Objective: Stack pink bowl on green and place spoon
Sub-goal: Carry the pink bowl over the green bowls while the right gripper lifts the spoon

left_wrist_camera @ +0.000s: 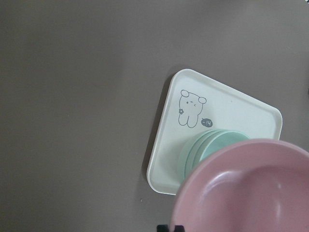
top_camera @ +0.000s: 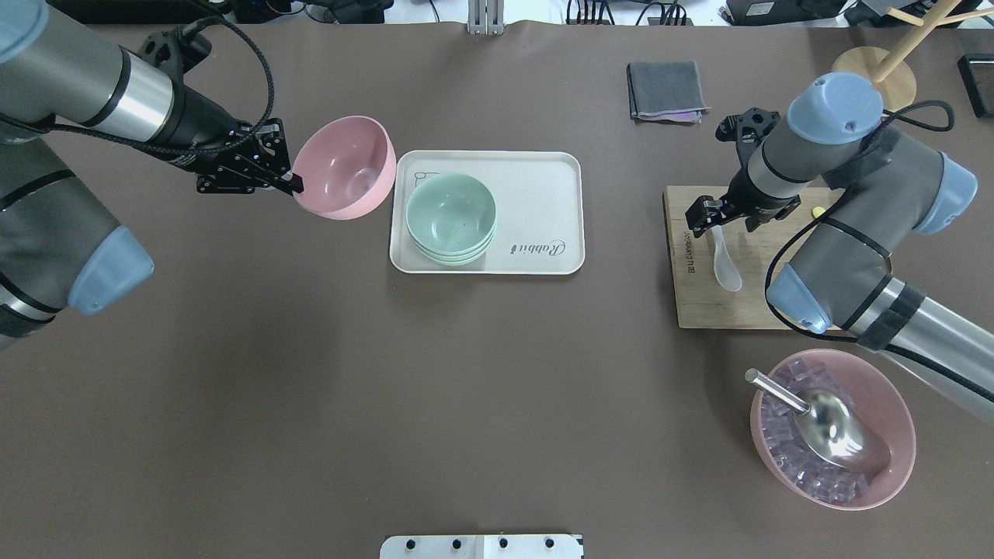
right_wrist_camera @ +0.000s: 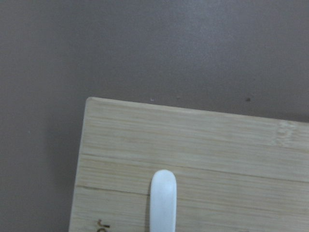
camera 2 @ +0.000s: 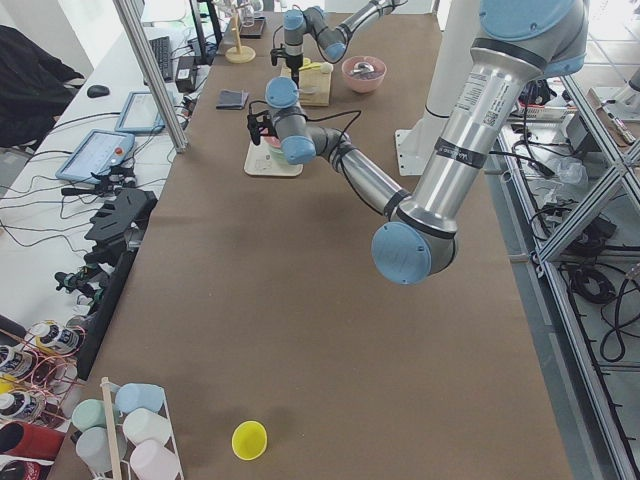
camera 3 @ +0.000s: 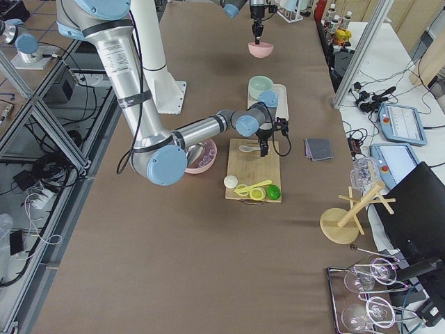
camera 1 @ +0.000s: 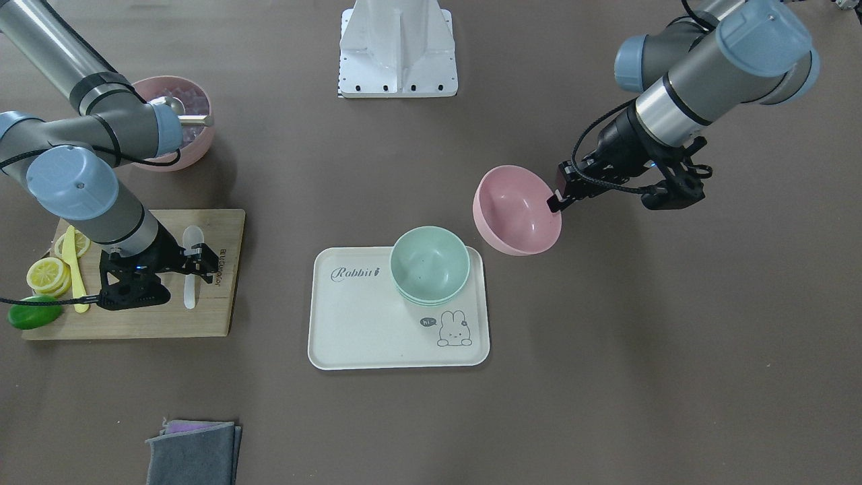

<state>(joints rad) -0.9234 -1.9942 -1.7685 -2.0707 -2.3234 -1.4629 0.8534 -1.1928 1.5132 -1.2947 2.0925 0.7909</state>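
Robot base: a white mounting plate point(top_camera: 481, 546) sits at the table's near edge.
Surface: a matt brown mat point(top_camera: 311, 388) covers the whole table.
Near right: a cube-filled bowl point(top_camera: 893, 473), pink, holds clear cubes and a metal scoop point(top_camera: 835, 423).
Cutting board: the wooden cutting board point(top_camera: 699, 303) lies just beyond that bowl. The white spoon point(top_camera: 727, 268) lies flat on it, bowl end toward the robot. Lemon slices point(camera 1: 48, 275), a yellow knife point(camera 1: 75, 269) and a green fruit point(camera 1: 30, 313) are at its outer end.
Right gripper: the right gripper point(top_camera: 708, 223) hangs low over the spoon's handle. Its jaws are spread to either side of the handle, and I cannot tell whether they touch it.
Tray: the cream "Rabbit" tray point(top_camera: 543, 178) lies mid-table. A stack of green bowls point(top_camera: 450, 213) stands on its end toward the left arm.
Left gripper: the left gripper point(top_camera: 293, 184) has its jaws pinching the rim of the pink bowl point(top_camera: 342, 167). The bowl is tilted, just beside the tray's end and near the green bowls.
Far side: folded grey cloths point(top_camera: 666, 91) and a wooden rack point(top_camera: 862, 58) lie there.
Room: cables and dark equipment line the far edge. A side bench carries tablets, pastel cups point(camera 2: 120, 430) stand in a rack on the table, and aluminium posts frame the cell.
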